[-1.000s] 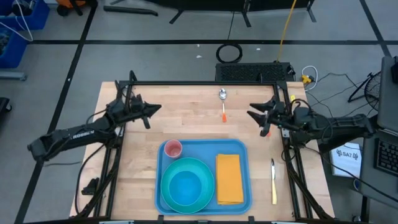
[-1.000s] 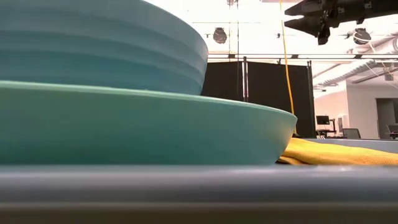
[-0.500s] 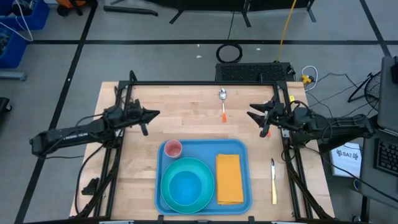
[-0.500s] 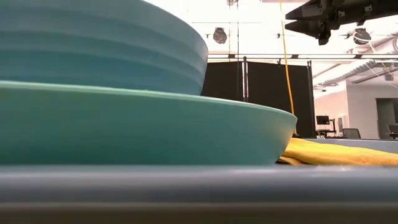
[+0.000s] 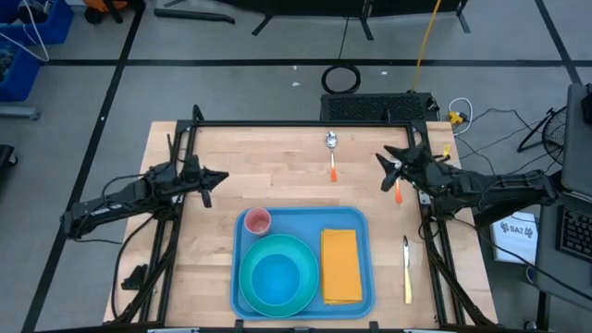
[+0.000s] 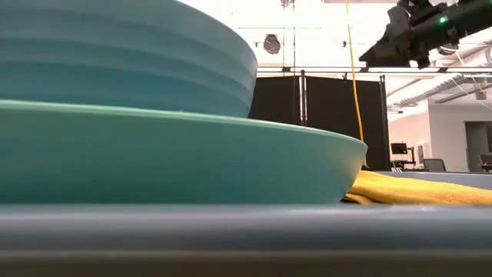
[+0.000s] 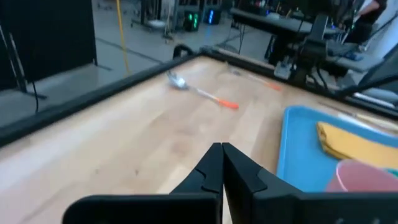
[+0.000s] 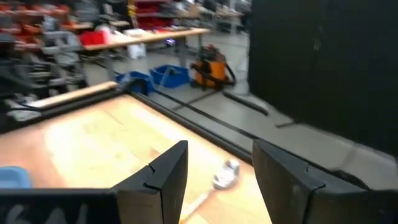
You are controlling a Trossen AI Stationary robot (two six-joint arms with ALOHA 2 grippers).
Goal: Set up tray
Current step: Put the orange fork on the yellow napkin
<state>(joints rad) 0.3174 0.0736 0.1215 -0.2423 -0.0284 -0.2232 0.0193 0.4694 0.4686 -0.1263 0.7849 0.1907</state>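
Observation:
The light-blue tray point(image 5: 356, 220) lies at the table's near middle. On it are a teal plate point(image 5: 298, 294) with a blue bowl point(image 5: 275, 277) in it, a pink cup point(image 5: 256, 220) and a yellow-orange napkin point(image 5: 341, 266). My left gripper point(image 5: 219, 177) is shut and empty above the table, left of the tray; its fingers also show in the left wrist view point(image 7: 221, 146). My right gripper point(image 5: 383, 165) is open and empty in the air beyond the tray's far right corner; its fingers show apart in the right wrist view point(image 8: 221, 149).
A spoon with an orange handle point(image 5: 331, 153) lies on the wood at the far middle, between the grippers. A utensil with a yellow handle point(image 5: 405, 268) lies right of the tray. A dark frame point(image 5: 305, 122) runs along the table's far edge and sides.
My left gripper has drawn back toward the table's left and near edges, away from the spoon. My right gripper has turned and tipped its fingers downward, staying near the far right. Nothing on the tray or table has moved.

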